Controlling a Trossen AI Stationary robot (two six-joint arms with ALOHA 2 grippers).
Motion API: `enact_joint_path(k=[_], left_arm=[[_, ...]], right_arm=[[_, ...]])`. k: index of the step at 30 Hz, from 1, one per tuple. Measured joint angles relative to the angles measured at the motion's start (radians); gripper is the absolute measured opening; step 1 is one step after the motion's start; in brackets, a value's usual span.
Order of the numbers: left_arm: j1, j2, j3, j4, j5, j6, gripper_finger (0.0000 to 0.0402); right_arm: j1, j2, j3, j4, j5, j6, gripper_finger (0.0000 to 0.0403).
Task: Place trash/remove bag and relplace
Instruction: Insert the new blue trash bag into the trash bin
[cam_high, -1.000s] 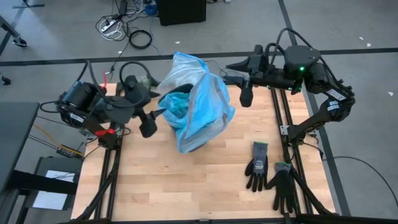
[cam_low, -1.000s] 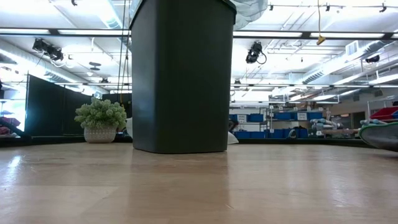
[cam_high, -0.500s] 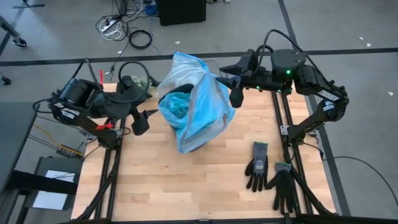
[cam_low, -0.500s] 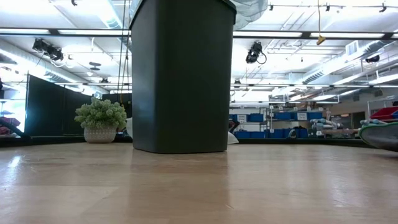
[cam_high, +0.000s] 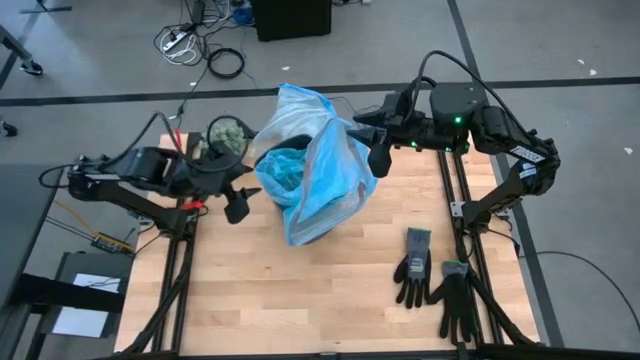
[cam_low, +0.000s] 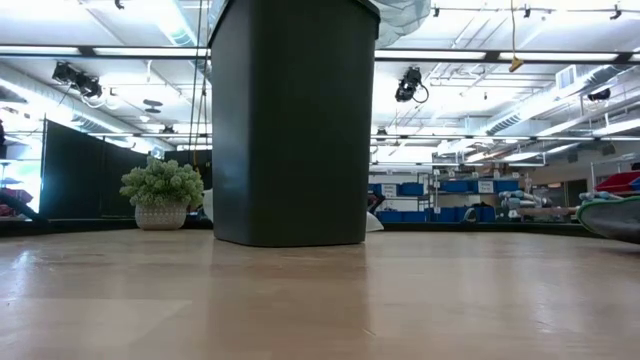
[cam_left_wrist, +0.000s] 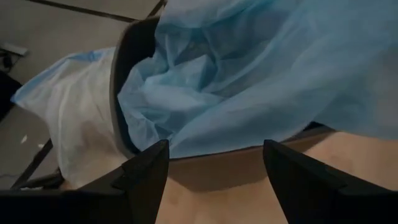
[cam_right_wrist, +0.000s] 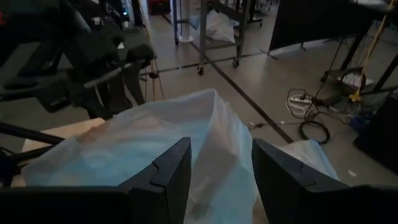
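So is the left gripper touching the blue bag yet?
Apart. The left wrist view shows the left gripper with its open fingers short of the blue bag, with the bin's rim between them.

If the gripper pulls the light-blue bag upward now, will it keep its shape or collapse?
The light-blue bag will probably collapse: it is thin, crumpled film. It looks light, so it may lift easily. It drapes over the black bin, so it could drag on the rim.

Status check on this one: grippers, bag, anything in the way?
Left gripper open beside the bin. Right gripper open at the light-blue bag draped over black bin. Gloves lie clear.
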Motion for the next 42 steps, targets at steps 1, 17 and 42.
enact_joint_path(k=[1,17,42], left_arm=[[0.011,-0.010,-0.032,0.028,0.002,0.008,0.0270],[0.310,0.082,-0.176,0.369,0.235,0.151,0.0270],[0.441,0.147,0.134,0.008,0.335,0.234,0.0270]], right_arm=[[0.000,0.000,0.000,-0.006,0.000,0.005,0.0155],[-0.055,0.000,0.000,-0.005,-0.003,-0.085,0.0155],[0.010,0.071,0.000,0.026,-0.083,0.083,0.0155]])
